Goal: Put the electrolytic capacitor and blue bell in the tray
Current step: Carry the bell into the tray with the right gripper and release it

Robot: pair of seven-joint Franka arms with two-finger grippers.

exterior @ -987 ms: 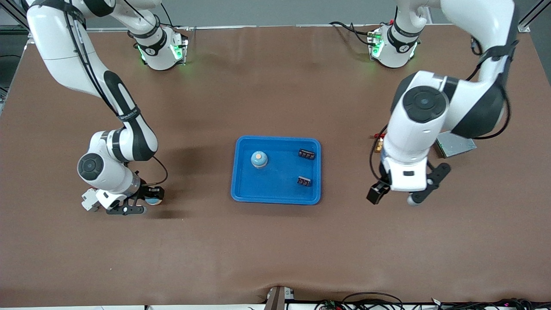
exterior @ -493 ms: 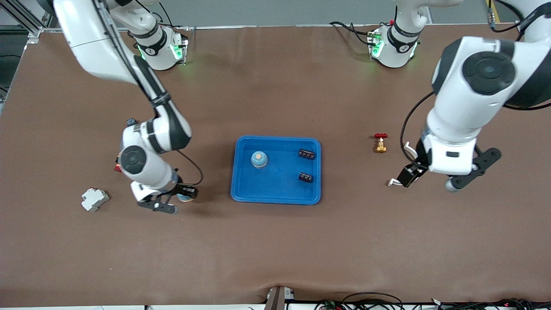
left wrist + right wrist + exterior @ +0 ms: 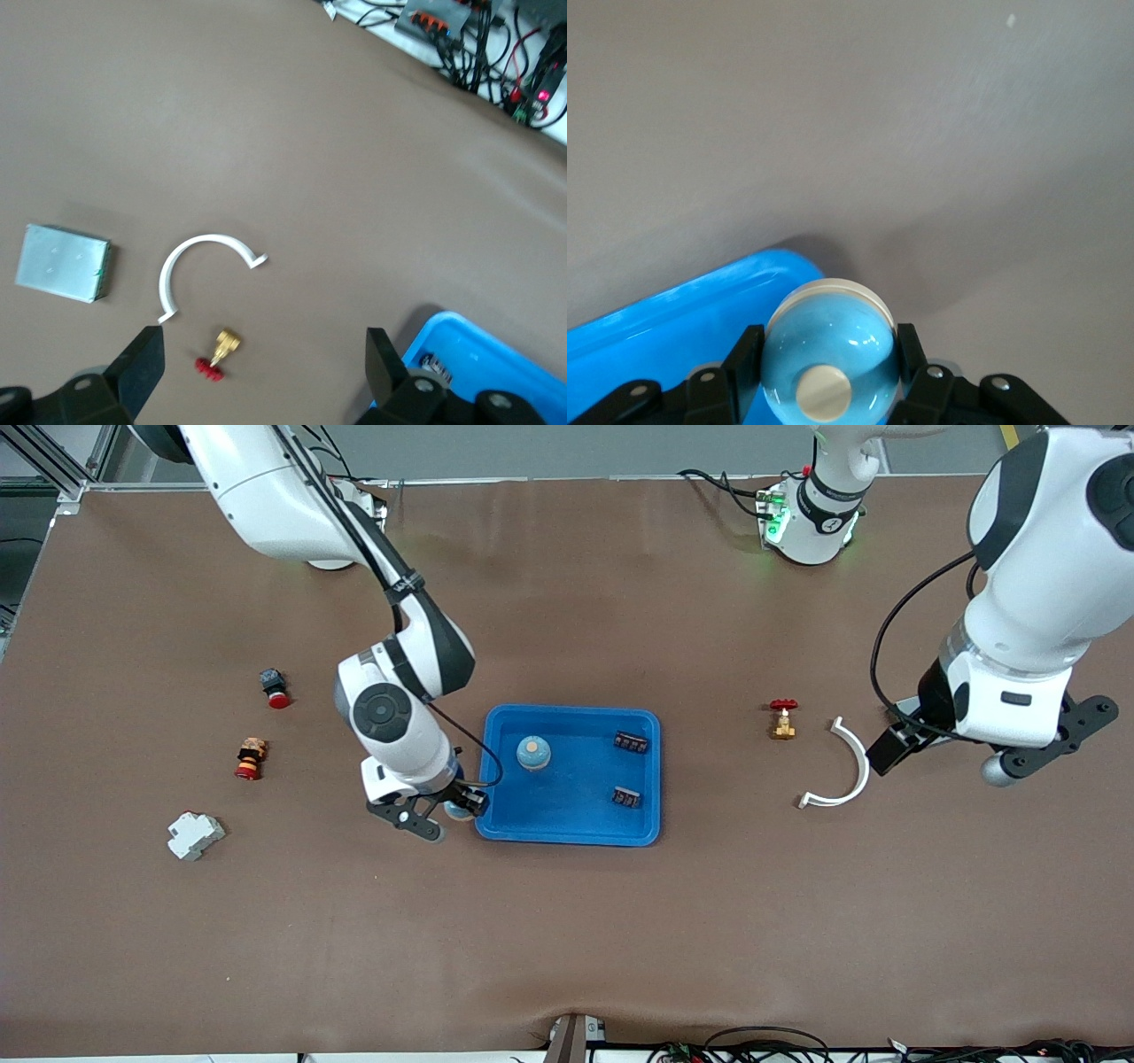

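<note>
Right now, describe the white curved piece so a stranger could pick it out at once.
Start at the blue tray mid-table and go toward the left arm's end, past the small brass valve with a red handle. The white curved piece lies just past it, flat on the table. It alone is a thin, open half-ring.

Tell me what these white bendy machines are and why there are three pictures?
They are two robot arms bolted to a brown table. The big picture looks down from a high camera; the other two come from small cameras on each arm's wrist. The right pincer holds a round blue bell just at the rim of the blue tray. Another blue bell and two small black parts already lie in the tray. The left pincer is open and holds nothing, up over the table near a white curved piece, a little brass valve and a grey metal box.
</note>
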